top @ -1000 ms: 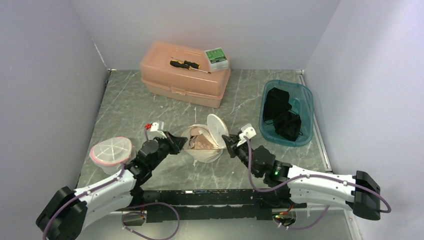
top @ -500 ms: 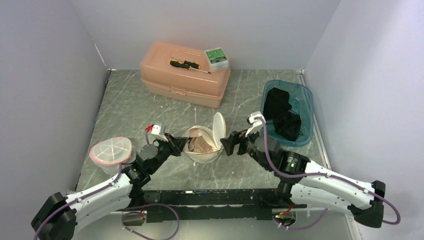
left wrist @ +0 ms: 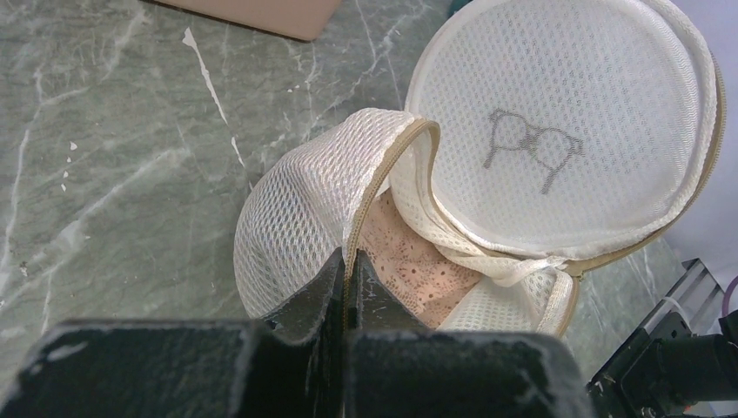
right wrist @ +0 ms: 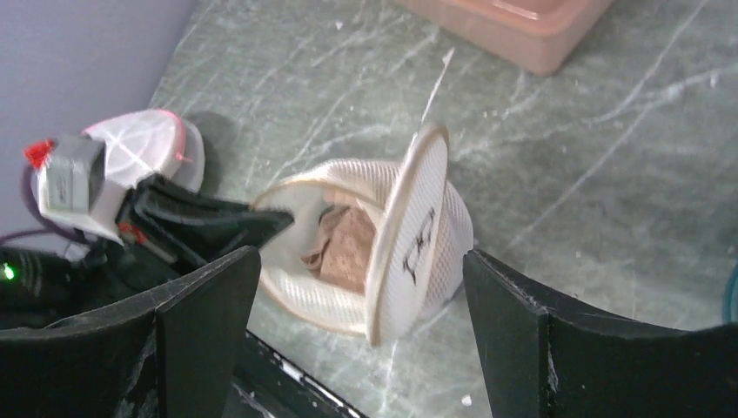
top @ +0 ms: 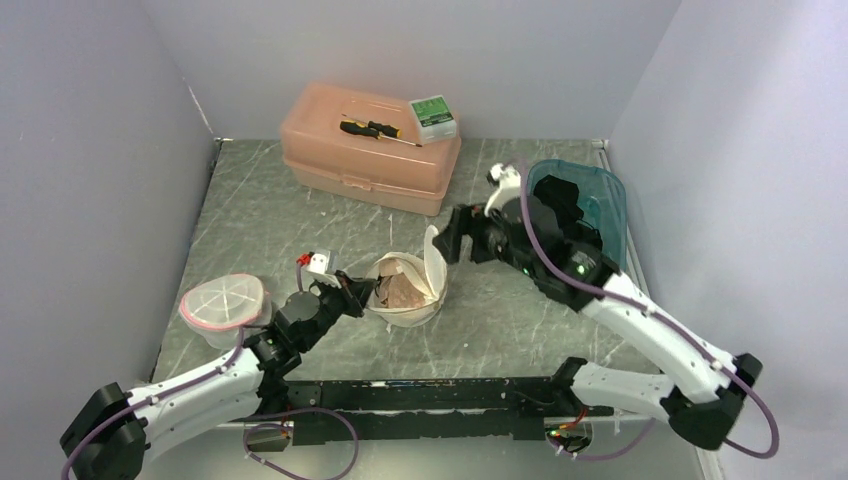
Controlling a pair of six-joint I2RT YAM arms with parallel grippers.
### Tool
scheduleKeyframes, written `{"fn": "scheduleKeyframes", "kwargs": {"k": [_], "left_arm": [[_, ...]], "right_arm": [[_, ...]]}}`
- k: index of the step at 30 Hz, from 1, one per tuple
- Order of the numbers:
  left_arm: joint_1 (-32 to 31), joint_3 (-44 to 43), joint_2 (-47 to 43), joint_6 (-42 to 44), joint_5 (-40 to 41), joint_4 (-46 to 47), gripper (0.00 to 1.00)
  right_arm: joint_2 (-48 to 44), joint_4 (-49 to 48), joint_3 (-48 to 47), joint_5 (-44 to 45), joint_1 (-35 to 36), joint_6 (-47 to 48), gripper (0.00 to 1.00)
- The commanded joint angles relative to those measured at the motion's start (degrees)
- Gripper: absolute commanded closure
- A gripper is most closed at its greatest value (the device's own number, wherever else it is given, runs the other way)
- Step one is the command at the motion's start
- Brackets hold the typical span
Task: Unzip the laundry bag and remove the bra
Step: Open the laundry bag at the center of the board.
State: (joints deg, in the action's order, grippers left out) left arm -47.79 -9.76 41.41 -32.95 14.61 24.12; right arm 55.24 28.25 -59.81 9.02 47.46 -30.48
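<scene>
The laundry bag [top: 410, 305] sits mid-table, just ahead of the left arm, unzipped, with its round lid flap [left wrist: 566, 131] standing up on its right side. The left gripper [left wrist: 345, 272] is pinched closed on the bag's beige zipper rim at the near-left edge, with the arm stretched low and forward over the table [top: 260, 220]. The bra [left wrist: 409, 261] is inside the bag, bunched, just beyond the left fingers. I can't tell if they catch its fabric too; it looks like rim only. The right gripper [right wrist: 361, 261] is spread wide and holding nothing, up in the air behind and right of the bag, angled down toward it. The right arm is raised, elbow high, in front of the teal bin [top: 600, 215]. The bag is white open mesh, dome-shaped, with a grey bra icon on the flap. The bra is pinkish-tan lace. The tabletop is a grey-green marble pattern.
</scene>
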Motion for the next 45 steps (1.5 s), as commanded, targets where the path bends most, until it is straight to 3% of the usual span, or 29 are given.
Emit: {"fn": "scheduleKeyframes", "kwargs": {"k": [1, 12, 17, 18, 27, 28, 29, 32, 36, 41, 45], "left_arm": [[-0.5, -2.8, 0.4, 1.6, 1.1, -0.1, 0.97], [-0.9, -2.7, 1.3, 2.2, 1.5, 0.9, 0.97], [-1.0, -2.5, 2.9, 2.0, 1.2, 2.9, 0.97], [-1.1, -2.5, 3.2, 2.0, 1.3, 3.3, 0.97], [-1.2, -4.3, 4.2, 2.1, 3.2, 3.1, 0.97], [-1.1, -4.8, 4.2, 1.8, 3.5, 2.5, 0.97], [-1.2, -5.4, 4.3, 1.4, 3.8, 2.1, 0.97], [-1.1, -7.2, 4.3, -0.3, 4.4, 1.0, 0.97], [-1.1, -10.9, 5.0, -1.8, 5.0, 1.2, 0.96], [-1.1, -12.8, 6.6, -5.6, 6.6, 4.0, 0.92], [-1.1, -12.3, 8.6, -11.2, 5.2, 1.5, 0.88]], "right_arm": [[12.0, 10.6, -13.4, -3.5, -2.0, 4.2, 0.10], [30.6, 17.9, -26.9, -1.5, -4.8, 9.8, 0.10], [36.1, 19.6, -29.3, -3.6, -6.1, 12.3, 0.18], [36.7, 19.9, -29.4, -4.4, -6.1, 12.6, 0.22], [36.7, 22.4, -32.6, -7.7, -6.1, 14.3, 0.94], [35.8, 22.0, -32.7, -7.4, -6.1, 14.2, 1.00], [34.4, 20.9, -32.5, -7.3, -6.1, 14.3, 1.00], [26.5, 13.9, -28.9, -6.8, -5.8, 15.3, 1.00], [13.3, -4.3, -17.7, 0.0, -2.7, 19.3, 1.00], [-3.3, -31.8, 4.3, 7.8, 4.3, 24.1, 1.00], [-10.2, -41.5, 17.4, 9.2, 7.4, 23.4, 1.00]]}}
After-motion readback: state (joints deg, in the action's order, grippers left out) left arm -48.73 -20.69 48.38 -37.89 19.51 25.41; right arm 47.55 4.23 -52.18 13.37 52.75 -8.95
